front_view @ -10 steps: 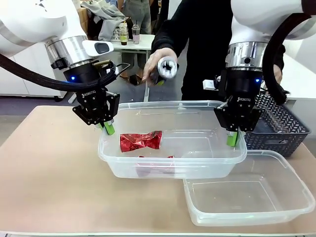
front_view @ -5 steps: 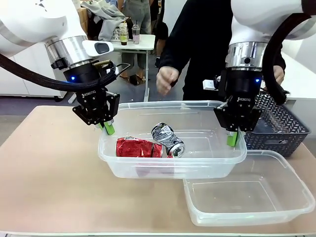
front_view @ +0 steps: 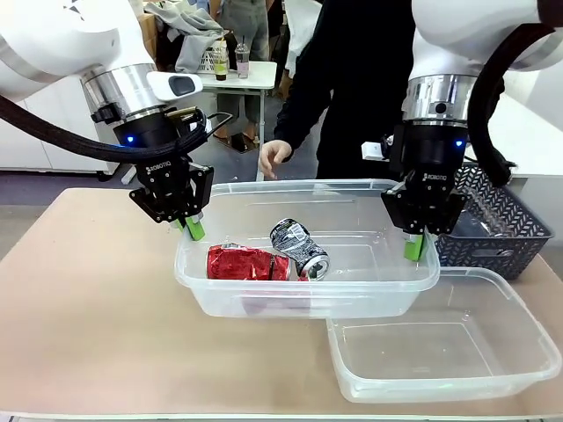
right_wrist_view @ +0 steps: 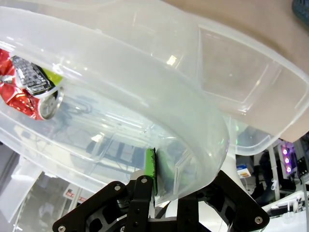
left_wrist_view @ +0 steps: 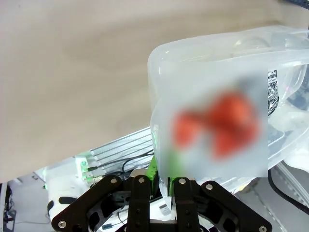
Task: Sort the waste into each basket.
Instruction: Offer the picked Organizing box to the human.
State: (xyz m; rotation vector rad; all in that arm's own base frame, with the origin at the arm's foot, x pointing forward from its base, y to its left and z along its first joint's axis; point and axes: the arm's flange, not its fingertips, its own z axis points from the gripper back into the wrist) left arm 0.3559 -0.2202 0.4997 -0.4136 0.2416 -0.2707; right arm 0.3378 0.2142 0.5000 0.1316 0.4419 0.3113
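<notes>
The left gripper (front_view: 192,229) and the right gripper (front_view: 415,246) each pinch an end rim of the upper tub (front_view: 299,186). Inside it a crushed red can (front_view: 246,263) touches a silver-black can (front_view: 299,248). The second tub (front_view: 422,392) sits partly beneath its right corner, and a person's hand (front_view: 274,158) hangs beyond the far rim.

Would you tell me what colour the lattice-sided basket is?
The lattice-sided basket is dark blue-grey, clearest in the front view.

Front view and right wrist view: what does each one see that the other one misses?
Front view: the person's hand behind the held tub, and the white arms. Right wrist view: a close look at the green pad of the right pincer, pressed on that tub's wall. Both: the crushed cans inside it and the empty tub lower down.
</notes>
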